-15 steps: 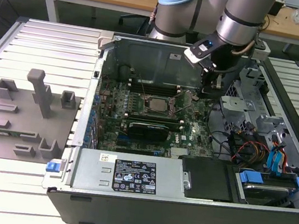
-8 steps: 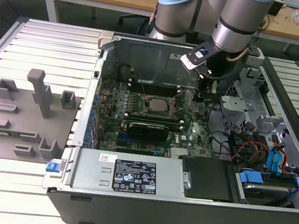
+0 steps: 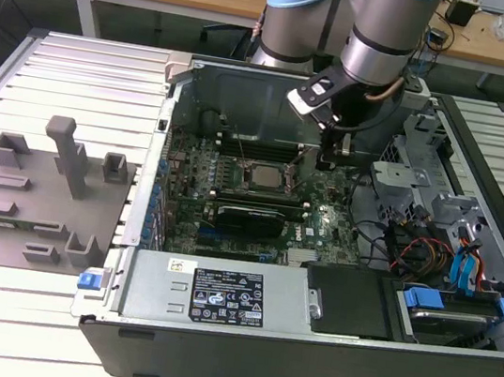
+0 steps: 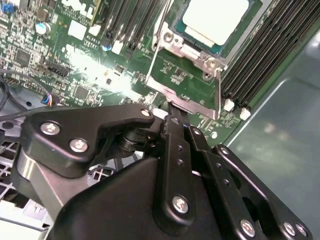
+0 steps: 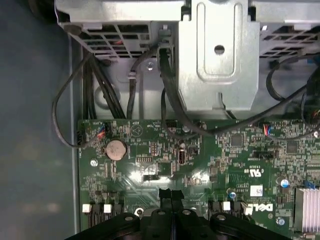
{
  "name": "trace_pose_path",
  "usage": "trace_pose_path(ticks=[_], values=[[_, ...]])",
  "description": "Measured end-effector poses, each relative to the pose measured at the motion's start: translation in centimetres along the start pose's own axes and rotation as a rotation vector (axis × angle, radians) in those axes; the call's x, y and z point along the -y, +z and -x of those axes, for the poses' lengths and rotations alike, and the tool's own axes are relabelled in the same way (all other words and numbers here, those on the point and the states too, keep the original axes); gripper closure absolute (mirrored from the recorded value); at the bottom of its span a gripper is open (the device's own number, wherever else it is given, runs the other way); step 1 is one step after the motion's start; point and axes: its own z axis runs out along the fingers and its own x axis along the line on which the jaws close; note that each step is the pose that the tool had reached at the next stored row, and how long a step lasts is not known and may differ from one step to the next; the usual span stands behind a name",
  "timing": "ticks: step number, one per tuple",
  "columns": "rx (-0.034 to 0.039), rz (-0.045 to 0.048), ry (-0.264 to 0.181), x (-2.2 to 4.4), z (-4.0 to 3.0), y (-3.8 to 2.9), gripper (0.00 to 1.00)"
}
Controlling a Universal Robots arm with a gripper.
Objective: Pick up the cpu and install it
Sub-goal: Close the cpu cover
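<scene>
One cpu [image 3: 260, 177], one motherboard [image 3: 327, 222], one tray [image 3: 37, 197]

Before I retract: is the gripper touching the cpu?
Apart. In the second wrist view, socket frame and green board lie between the gripper and the cpu.

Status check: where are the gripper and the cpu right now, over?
Gripper shut, nothing held, tip at the socket frame edge. Cpu sitting in the socket. No obstruction seen between them.
</scene>
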Motion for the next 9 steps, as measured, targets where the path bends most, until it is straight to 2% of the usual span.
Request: trace_pose_path(ticks=[2,6,9], values=[[0.0001,0.0007,0.000,0.30,0.01,0.01,0.89],[0.0000,0.0008,0.000,0.42,0.00,0.02,0.89],[0.0000,0.0008,0.000,0.90,0.00,0.03,0.89]])
